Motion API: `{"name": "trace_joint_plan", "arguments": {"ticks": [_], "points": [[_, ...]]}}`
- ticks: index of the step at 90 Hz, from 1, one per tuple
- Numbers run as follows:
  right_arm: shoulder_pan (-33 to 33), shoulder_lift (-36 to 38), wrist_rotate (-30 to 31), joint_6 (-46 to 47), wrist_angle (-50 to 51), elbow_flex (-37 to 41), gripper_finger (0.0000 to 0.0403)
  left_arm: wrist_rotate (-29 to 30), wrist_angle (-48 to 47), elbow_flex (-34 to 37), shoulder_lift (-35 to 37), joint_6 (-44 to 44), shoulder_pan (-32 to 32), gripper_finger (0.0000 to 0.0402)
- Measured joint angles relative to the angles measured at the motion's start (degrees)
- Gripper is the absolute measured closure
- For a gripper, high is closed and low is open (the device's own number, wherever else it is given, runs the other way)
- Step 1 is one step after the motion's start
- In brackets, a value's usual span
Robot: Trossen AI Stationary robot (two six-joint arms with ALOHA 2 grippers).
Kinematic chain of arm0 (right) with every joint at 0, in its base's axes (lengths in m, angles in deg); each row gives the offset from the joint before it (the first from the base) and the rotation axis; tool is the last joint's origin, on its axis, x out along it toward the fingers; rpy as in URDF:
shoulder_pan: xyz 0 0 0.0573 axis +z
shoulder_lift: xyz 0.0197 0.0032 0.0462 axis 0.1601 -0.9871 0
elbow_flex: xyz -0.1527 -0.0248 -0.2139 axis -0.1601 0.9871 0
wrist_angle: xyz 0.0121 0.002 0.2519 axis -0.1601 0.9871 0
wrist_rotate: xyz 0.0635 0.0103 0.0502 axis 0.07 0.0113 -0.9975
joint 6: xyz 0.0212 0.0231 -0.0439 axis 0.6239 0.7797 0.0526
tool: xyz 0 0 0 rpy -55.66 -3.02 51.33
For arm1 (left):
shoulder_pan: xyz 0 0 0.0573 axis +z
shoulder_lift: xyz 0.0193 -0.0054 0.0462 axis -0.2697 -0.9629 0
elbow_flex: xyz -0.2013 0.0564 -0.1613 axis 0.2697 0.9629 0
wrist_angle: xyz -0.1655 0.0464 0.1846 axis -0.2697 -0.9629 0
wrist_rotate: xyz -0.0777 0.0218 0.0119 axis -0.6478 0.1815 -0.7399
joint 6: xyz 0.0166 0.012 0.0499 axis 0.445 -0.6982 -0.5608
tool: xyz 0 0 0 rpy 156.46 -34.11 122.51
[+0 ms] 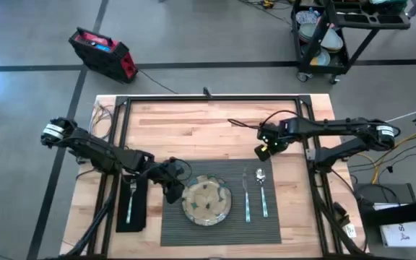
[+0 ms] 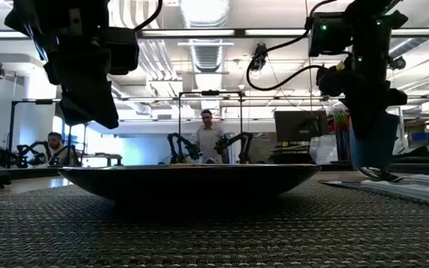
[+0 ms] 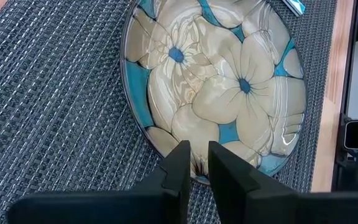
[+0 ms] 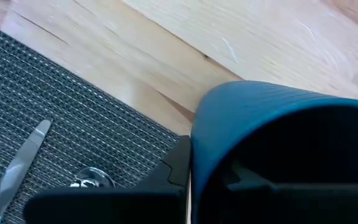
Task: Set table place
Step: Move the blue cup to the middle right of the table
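The right pincer (image 1: 264, 150), gripping the blue cup (image 4: 278, 149), is hovering at the placemat's (image 1: 193, 235) far right corner, while the left pincer (image 3: 194, 163), nearly closed and empty, is hanging over the plate (image 1: 206, 201).

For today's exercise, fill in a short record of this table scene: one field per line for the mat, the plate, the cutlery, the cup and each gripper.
placemat: dark, ribbed, on the table
plate: floral, on the placemat
fork: on black napkin, beside the mat
knife, spoon: on the mat
cup: blue, held above the mat's corner
left gripper: nearly closed at plate rim
right gripper: holding the cup
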Motion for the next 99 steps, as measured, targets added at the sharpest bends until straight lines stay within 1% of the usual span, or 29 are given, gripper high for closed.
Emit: {"name": "trace_joint_plan", "arguments": {"ticks": [18,61,75,99], "points": [[0.0,0.0,0.0,-0.1,-0.4,0.0,0.0399,0.0,0.0,0.0,0.0,0.0,0.0,0.0358],[0.0,0.0,0.0,0.1,-1.5,0.0,0.0326,-0.7,0.0,0.0,0.0,0.0,0.0,0.0354],[0.0,0.2,0.0,0.2,-1.5,-0.4,0.0313,-0.7,0.0,0.0,0.0,0.0,0.0,0.0355],[0.0,0.3,0.4,-0.8,-0.9,-4.0,0.03,-0.7,0.0,0.0,0.0,0.0,0.0,0.0353]]}}
